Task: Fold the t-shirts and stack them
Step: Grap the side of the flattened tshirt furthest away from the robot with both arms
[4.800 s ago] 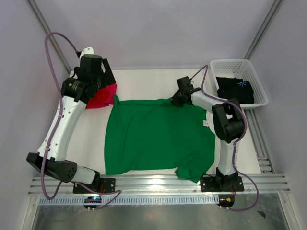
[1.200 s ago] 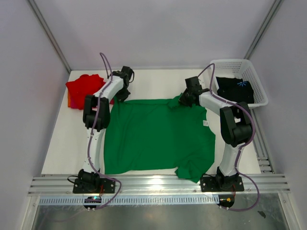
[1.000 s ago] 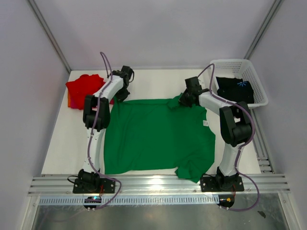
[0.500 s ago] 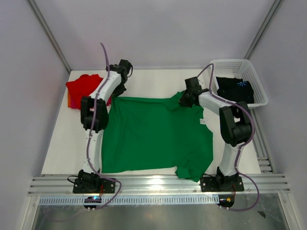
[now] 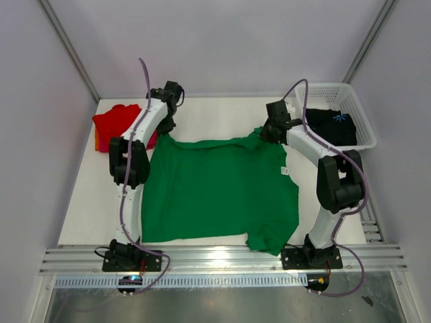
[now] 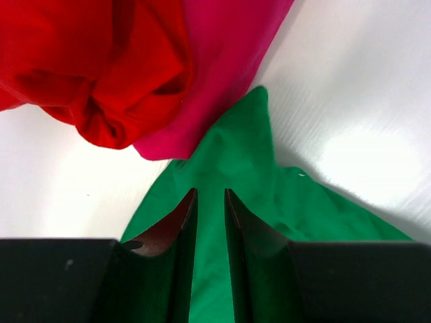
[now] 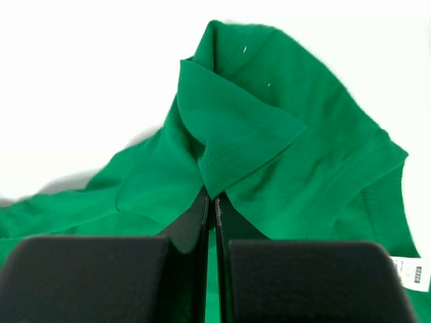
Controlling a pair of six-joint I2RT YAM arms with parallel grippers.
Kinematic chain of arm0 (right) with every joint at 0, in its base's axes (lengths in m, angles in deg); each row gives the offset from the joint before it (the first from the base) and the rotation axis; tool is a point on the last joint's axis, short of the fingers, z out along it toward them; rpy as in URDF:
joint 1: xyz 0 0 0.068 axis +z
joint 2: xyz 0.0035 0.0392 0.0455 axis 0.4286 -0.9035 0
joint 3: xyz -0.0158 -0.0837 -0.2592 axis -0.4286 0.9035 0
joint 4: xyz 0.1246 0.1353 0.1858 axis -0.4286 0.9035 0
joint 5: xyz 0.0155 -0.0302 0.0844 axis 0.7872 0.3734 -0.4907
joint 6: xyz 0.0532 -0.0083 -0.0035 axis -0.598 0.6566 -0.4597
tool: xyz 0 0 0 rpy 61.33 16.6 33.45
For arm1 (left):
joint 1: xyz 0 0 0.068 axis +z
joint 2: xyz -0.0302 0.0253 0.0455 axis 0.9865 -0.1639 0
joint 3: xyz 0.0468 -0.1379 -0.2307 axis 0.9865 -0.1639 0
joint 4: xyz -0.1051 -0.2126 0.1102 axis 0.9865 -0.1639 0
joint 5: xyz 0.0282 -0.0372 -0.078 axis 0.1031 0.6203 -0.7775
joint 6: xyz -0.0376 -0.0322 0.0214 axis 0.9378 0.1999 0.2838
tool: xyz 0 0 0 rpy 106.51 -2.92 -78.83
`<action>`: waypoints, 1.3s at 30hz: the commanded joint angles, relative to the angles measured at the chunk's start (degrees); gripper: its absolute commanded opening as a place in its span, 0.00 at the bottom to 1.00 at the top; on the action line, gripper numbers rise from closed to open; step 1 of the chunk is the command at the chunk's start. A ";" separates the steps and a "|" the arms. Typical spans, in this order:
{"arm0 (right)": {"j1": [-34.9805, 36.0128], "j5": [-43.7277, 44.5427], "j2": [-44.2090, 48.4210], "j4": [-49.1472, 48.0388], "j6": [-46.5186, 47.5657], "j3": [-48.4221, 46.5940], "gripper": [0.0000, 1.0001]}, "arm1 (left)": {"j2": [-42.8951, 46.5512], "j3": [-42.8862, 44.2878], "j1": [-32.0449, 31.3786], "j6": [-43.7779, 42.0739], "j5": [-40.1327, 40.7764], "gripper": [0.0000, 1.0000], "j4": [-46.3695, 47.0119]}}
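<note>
Both arms reach out to the far edge of the green shirt [image 5: 215, 188]. The left gripper [image 6: 210, 192], beside the red shirt [image 5: 114, 124] and pink shirt [image 6: 222, 54], hangs over the green shirt's far left corner, fingers slightly parted. The right gripper [image 7: 210, 195], arm extended, pinches a fold at its far right corner. The rest lies flat on the table [image 5: 81, 202].

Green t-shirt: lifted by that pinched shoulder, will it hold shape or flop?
Likely floppy: the green t-shirt creases and folds over at the right gripper pinch. Probably light, since a small pinch tents it. Its bunched near sleeve suggests it drags and wrinkles rather than sliding flat.
</note>
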State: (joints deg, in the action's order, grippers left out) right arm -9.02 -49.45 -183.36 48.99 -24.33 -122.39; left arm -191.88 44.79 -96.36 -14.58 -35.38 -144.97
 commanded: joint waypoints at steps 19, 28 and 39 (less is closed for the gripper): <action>-0.36 2.72 6.84 0.44 3.69 3.03 0.03 | 3.97 -4.51 -0.03 -2.10 -9.75 0.52 8.50; -0.36 2.54 6.75 0.35 4.31 3.91 0.03 | -1.73 2.50 -0.03 0.62 -13.03 0.54 10.98; -0.36 2.72 6.66 0.08 4.66 5.40 0.03 | -5.69 3.57 -0.03 0.97 -3.28 0.54 8.25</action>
State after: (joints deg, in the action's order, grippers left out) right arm -9.12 -47.81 -178.70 50.21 -20.90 -117.35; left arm -196.16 46.38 -96.36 -15.04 -43.34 -135.22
